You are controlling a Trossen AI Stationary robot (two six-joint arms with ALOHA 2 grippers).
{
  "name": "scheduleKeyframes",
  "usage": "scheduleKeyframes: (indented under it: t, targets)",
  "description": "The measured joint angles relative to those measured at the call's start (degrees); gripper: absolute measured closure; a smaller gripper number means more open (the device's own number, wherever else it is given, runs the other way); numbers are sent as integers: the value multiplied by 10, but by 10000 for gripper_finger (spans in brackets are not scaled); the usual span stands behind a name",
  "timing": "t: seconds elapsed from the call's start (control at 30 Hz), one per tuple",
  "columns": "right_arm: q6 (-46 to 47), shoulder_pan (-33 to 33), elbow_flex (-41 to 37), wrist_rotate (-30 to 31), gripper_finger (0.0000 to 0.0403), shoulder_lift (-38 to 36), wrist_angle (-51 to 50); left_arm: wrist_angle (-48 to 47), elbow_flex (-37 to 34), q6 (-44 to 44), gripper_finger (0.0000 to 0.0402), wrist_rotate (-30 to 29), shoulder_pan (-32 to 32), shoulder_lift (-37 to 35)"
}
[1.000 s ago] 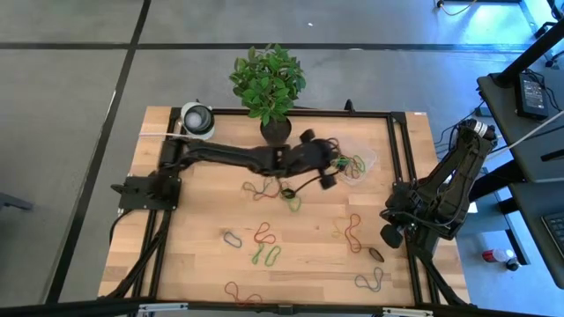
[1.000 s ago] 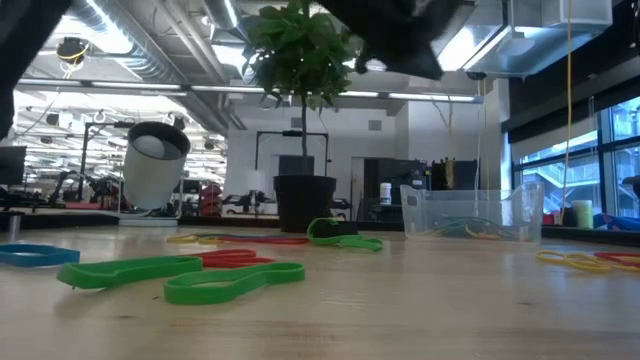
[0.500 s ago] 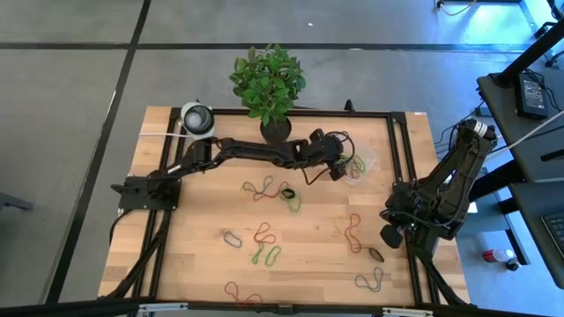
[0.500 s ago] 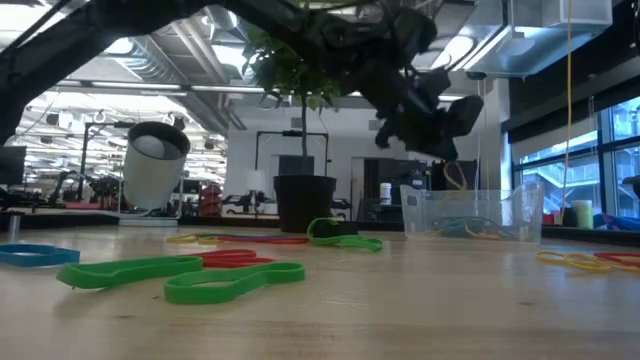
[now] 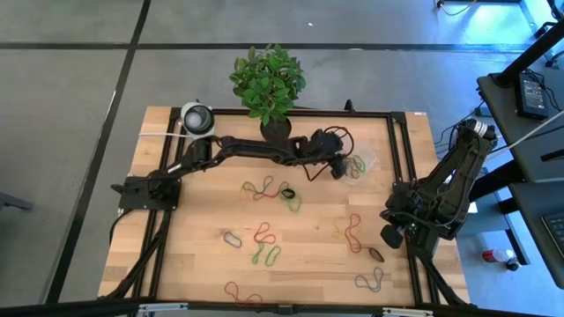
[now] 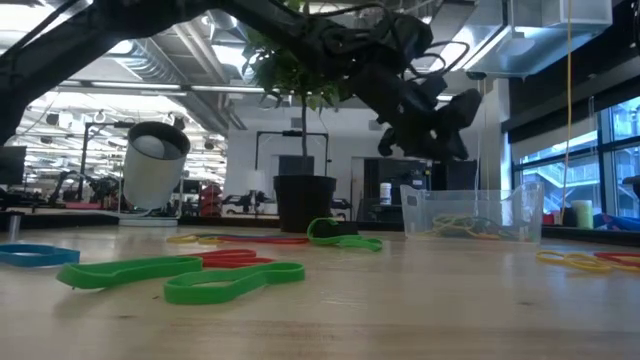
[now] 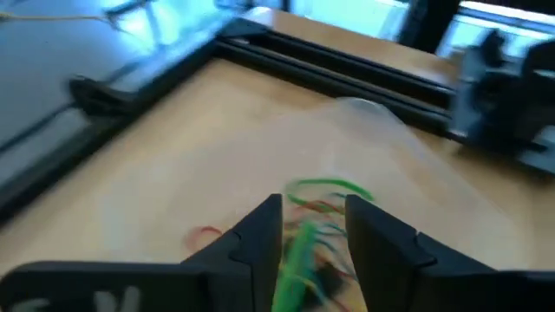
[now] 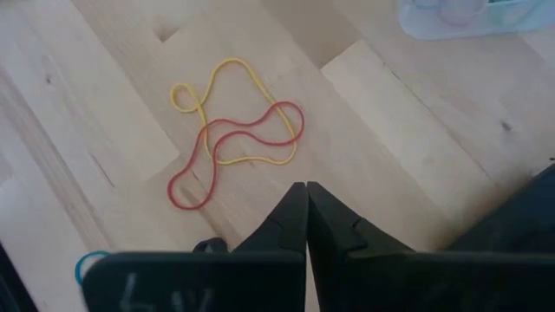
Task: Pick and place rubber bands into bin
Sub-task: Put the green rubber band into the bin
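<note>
My left gripper (image 5: 339, 167) hangs over the clear bin (image 5: 361, 163), a little above its rim (image 6: 470, 195), and is open. In the left wrist view a blurred green rubber band (image 7: 299, 251) shows in the gap between its fingers, above the bands lying in the bin (image 7: 329, 186). More rubber bands lie flat across the table, such as a red one (image 5: 262, 187) and green ones (image 5: 267, 256). My right gripper (image 5: 388, 236) waits shut near the table's right edge, above a red and a yellow band (image 8: 234, 139). My left gripper stands open with the blurred green band (image 7: 299, 251) in the gap between its fingers; I cannot tell whether the band touches them.
A black pot with a leafy plant (image 5: 275, 130) stands just left of the bin at the far edge. A round white-and-grey object (image 5: 197, 119) sits at the far left corner. A black frame rail (image 5: 401, 150) runs along the right side.
My left gripper has gone toward the table's right and far side and down, stopping over the bin. Half a second ago a thin band hung below its fingers; it no longer hangs there.
</note>
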Motion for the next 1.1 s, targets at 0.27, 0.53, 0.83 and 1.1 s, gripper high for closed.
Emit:
scheduleKeyframes:
  t: [0.27,0.53,0.83,1.1]
  targets:
    - [0,0,0,0,398,0,0,-56,0,-22,327,46,-47,-43]
    - [4,-1,0,0,398,0,0,-164,0,20,400,129,-81,-57]
    - [17,-39,0,-24,401,11,33,-232,0,54,400,75,-115,-57]
    - [-1,-109,0,-52,402,73,121,-214,-100,59,400,77,-125,-104]
